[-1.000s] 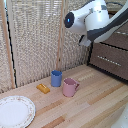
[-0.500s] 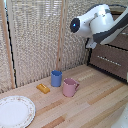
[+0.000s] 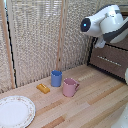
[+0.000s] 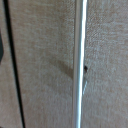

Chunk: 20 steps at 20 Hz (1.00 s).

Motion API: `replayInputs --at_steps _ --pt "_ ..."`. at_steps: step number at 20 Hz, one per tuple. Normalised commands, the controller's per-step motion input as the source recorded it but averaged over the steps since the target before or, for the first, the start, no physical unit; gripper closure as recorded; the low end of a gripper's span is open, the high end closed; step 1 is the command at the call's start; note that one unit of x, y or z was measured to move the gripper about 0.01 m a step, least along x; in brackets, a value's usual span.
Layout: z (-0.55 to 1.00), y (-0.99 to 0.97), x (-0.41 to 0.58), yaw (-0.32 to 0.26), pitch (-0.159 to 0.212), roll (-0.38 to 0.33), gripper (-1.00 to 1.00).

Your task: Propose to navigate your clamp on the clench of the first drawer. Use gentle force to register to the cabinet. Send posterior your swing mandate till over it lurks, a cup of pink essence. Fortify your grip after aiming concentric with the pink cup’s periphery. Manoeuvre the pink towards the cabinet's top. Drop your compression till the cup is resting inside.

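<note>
Arm: the bulky white robot arm (image 3: 107,26) is seen at the exterior view's upper right, and against the picture of a second ago it has shifted closer to the cabinet front
Clamp: the small gripper with dark-blue fingers is mostly hidden behind the arm in the exterior view; its fingers are apart
Cabinet: the large dark brown wooden cabinet (image 3: 111,61) is placed at the exterior view's right edge, on the light wooden table (image 3: 95,107)
Clench: a long thin silver metal bar (image 4: 79,65) is seen close up in the wrist view, running across a brown wood-grain drawer front (image 4: 45,65); this is judged to be the first drawer's handle
Meaning: the handle is judged to be nearly reached, but contact cannot be confirmed
Pink cup: the dusty-pink mug with a loop handle (image 3: 69,87) is left upright on the table, just beside the blue handleless cup (image 3: 56,78) and well apart from the cabinet
Others: a small orange block (image 3: 43,88) and a white patterned plate (image 3: 15,111) are seen further to the exterior view's left
Progress: the drawer is judged not yet opened; the cup steps are not begun
</note>
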Motion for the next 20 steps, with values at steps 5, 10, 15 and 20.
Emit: replayInputs --at_steps 5,10,15,20 --pt "0.01 -0.79 -0.005 0.12 0.015 0.0 -1.0" --pt "0.0 -0.1 0.014 0.05 0.013 0.007 1.0" --pt "0.0 0.04 0.071 -0.013 0.007 -0.001 1.0" --pt "0.02 -0.04 0.041 0.013 0.102 -0.002 1.0"
